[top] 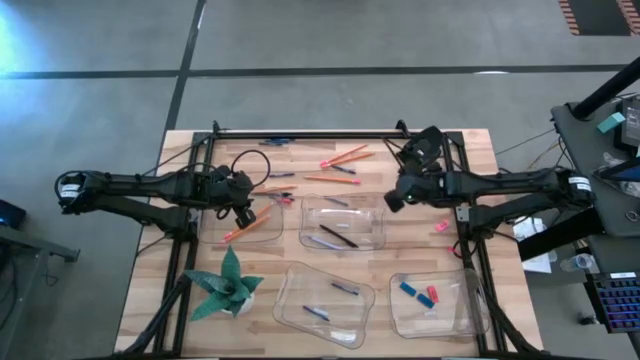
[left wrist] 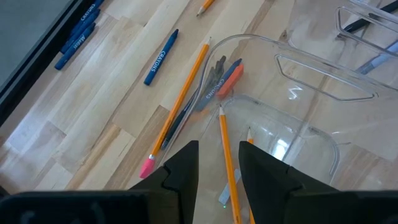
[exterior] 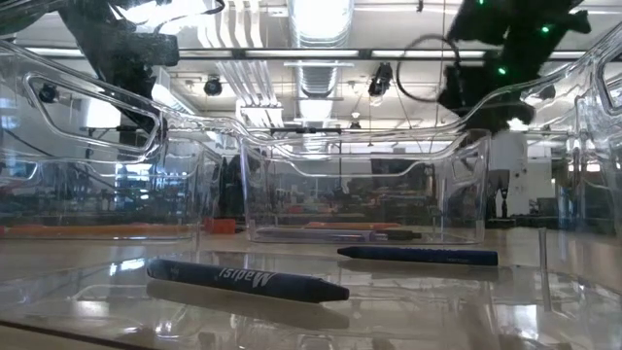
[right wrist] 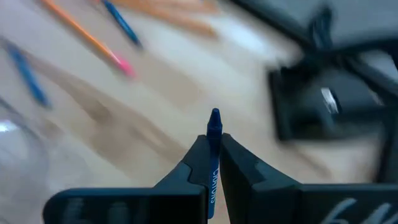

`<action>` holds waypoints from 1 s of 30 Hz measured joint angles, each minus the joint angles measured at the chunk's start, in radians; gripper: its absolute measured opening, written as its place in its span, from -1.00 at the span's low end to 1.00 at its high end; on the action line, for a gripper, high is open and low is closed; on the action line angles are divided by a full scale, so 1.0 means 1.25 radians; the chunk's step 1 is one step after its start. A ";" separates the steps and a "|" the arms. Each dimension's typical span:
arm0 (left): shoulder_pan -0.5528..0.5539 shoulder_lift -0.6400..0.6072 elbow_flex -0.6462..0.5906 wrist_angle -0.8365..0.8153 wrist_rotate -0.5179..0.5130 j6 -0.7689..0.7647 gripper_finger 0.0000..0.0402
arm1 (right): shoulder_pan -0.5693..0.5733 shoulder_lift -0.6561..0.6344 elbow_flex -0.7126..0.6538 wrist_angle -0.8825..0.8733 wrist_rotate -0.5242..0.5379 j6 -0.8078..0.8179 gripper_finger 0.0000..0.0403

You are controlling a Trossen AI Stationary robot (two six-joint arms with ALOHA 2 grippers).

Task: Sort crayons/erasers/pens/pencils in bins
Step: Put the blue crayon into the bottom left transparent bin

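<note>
Right hand [right wrist: 213,163] is pinched shut on a blue crayon [right wrist: 214,134], a short waxy stick whose blunt tip pokes out beyond the two dark fingers; in the high view this hand [top: 396,196] hangs above the middle of the table [top: 470,255], just right of the upper middle bin. Left hand [left wrist: 219,167] stands partly open with nothing between its dark, wedge-shaped fingers, over the left bin [top: 247,226] toward the table's left edge. Below it two thin orange pencils [left wrist: 227,163] lie slanted inside that clear tub, and a third orange pencil with a pink eraser end [left wrist: 177,107] lies along the outside of its rounded wall, beside a dark pen and a short orange-red stick.

Nearest the front edge sit two of the bins: a clear shallow tub [top: 322,303] holding short blue crayons, and at the front right another [top: 436,301] holding the erasers [top: 432,295], stubby red and blue blocks. A green potted plant [top: 226,285] stands at the front left corner. Farther in, the middle bin [top: 343,223] holds dark, slim pens. A small pink eraser [top: 442,227] lies loose on the pale wood planks near the right edge. Toward the far edge, loose orange pencils [top: 345,156] and blue crayons are scattered.
</note>
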 joint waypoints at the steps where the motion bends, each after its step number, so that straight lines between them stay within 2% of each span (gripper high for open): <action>1: 0.000 0.000 0.000 0.000 0.000 0.000 -0.50 | 0.002 -0.002 0.000 0.049 0.000 -0.025 -0.94; 7: 0.000 0.000 0.000 0.000 0.000 -0.001 -0.50 | 0.047 0.019 -0.001 0.332 -0.030 -0.157 -0.94; 11: 0.000 0.000 0.000 0.000 0.000 -0.001 -0.50 | 0.098 0.042 -0.001 0.464 -0.069 -0.197 -0.94; 18: 0.000 0.000 0.000 0.001 0.000 -0.001 -0.50 | 0.214 0.094 0.005 0.588 -0.082 -0.201 -0.94; 27: 0.000 0.000 0.000 0.001 0.000 0.001 -0.50 | 0.367 0.202 0.006 0.903 -0.184 -0.188 -0.94; 30: 0.000 0.000 0.000 0.001 0.000 0.001 -0.50 | 0.395 0.251 0.007 0.959 -0.206 -0.132 -0.94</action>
